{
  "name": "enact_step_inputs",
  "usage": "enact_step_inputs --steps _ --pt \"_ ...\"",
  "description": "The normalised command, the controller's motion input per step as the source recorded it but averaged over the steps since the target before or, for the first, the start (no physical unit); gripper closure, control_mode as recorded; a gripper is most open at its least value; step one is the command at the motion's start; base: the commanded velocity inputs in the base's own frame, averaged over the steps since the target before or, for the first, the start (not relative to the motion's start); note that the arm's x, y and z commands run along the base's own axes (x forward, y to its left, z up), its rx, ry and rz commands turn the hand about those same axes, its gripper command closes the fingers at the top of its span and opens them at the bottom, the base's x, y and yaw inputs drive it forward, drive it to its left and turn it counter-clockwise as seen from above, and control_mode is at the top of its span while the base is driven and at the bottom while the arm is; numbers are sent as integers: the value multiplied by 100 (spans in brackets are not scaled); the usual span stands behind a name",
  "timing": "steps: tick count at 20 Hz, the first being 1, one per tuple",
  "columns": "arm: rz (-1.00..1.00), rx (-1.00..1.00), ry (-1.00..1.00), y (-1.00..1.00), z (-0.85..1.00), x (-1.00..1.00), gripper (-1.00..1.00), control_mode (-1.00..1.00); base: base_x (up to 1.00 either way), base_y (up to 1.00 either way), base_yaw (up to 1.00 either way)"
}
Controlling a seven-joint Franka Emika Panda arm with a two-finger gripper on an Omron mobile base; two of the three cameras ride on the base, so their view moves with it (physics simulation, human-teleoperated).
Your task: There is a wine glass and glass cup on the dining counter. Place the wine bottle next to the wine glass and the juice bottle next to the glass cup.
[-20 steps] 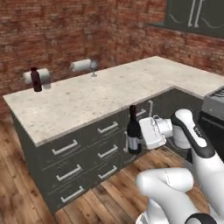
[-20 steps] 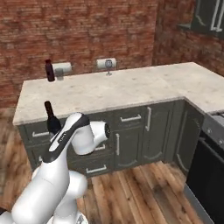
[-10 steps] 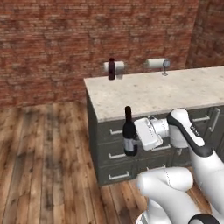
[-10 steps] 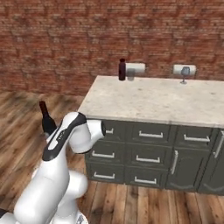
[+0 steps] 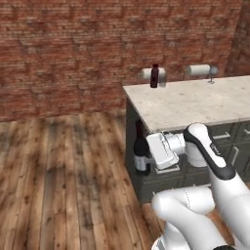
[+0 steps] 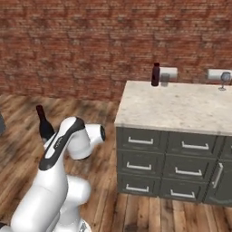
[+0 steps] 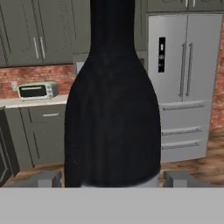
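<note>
Wine bottle (image 5: 141,154) stands upright in the gripper (image 5: 149,157), in the air beside the near end of the dining counter (image 5: 195,100) and lower than its stone top. In the left base view the bottle is in front of the dark end panel of the counter base, and the white hand of the arm holds it from the side at its lower body. In the right base view the bottle (image 6: 44,125) shows behind the white arm, well apart from the counter, over the wooden floor (image 6: 136,204). In the hand view the black body of the bottle (image 7: 113,118) is very close, and the two dark fingertips (image 7: 43,178) are one at each side of its base, so the fingers are pinching the bottle between them.

On the far edge of the dining counter, near the brick wall (image 5: 73,49), stands the juice bottle (image 5: 155,76), upright, and the glass cup (image 5: 162,80) is just beside it. The wine glass (image 5: 211,73) stands further along the same far edge, well apart from the juice bottle. Two pale round cushions of bar stools (image 5: 197,70) show behind the counter edge.

In the hand view, behind the bottle, there is a steel fridge (image 7: 186,78) and a toaster oven (image 7: 36,90) on a wall counter.
</note>
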Motion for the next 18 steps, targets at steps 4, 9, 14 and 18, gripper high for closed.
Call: enact_step_inputs --steps 4,9,14,18 --pt "0 0 0 0 0 0 100 100 44 81 -1" --pt "0 0 0 0 0 0 100 100 68 63 -12" --pt "0 0 0 0 0 0 100 100 76 48 -22" --pt "0 0 0 0 0 0 100 100 78 44 -26"
